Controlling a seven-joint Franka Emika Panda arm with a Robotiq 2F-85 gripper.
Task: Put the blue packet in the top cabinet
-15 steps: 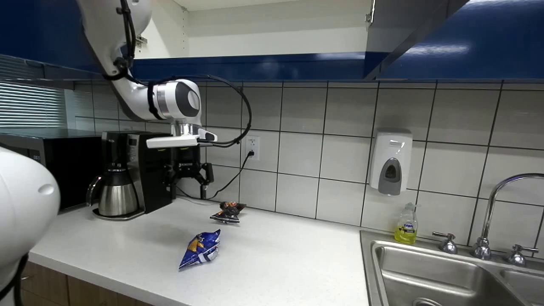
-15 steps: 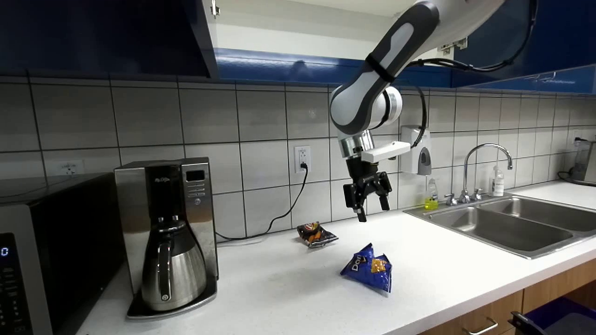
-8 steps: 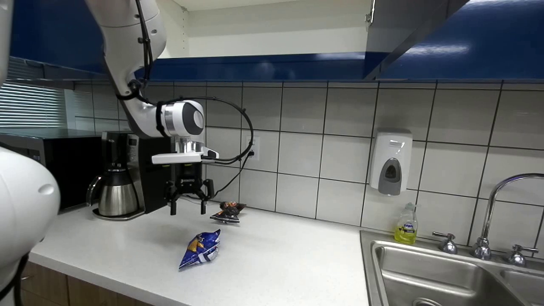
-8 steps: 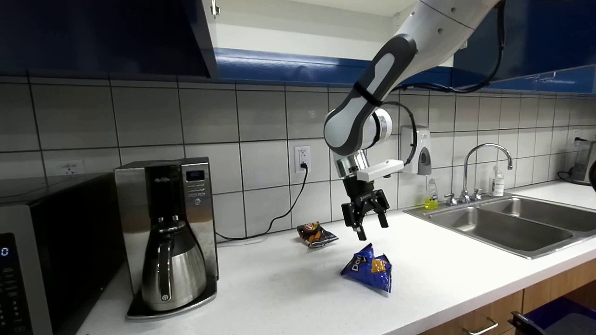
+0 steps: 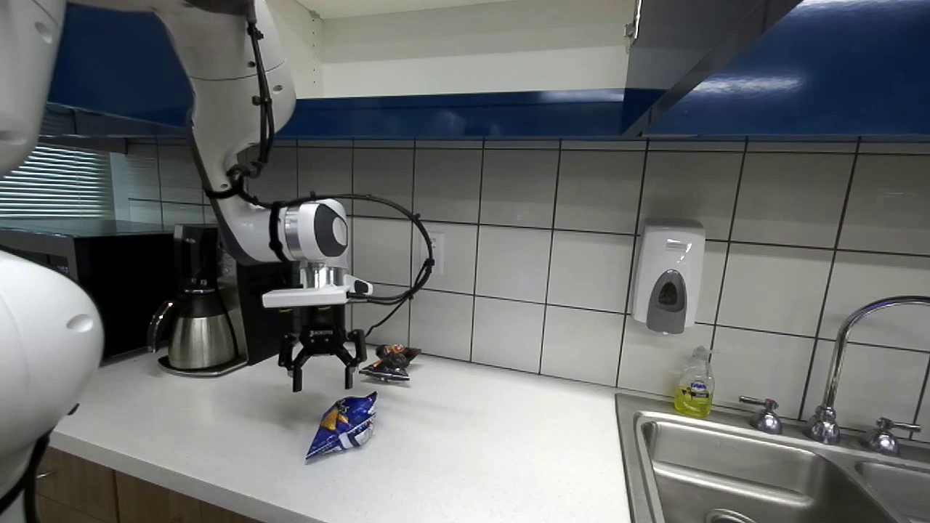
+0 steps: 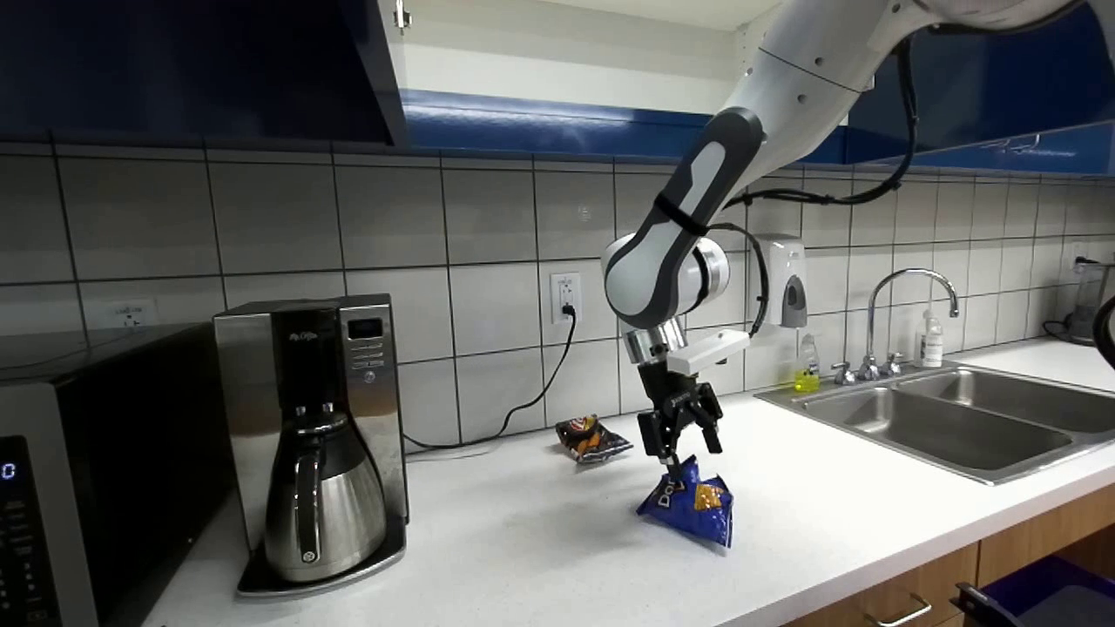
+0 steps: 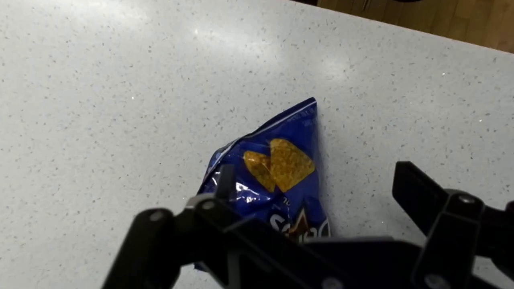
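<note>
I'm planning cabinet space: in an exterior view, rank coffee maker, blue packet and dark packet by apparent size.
1. Coffee maker
2. Blue packet
3. Dark packet
Blue lies nearer the camera; true sizes unsure.

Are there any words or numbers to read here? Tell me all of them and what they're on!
"Do": packet; its other letters are partly hidden.
"Mr. Coffee": coffee maker.
"0": microwave; any digits before it are outside the picture.
Too small or blurred to read: print on the yellow bottle, white bottle, dispenser, outlets and tool.
</note>
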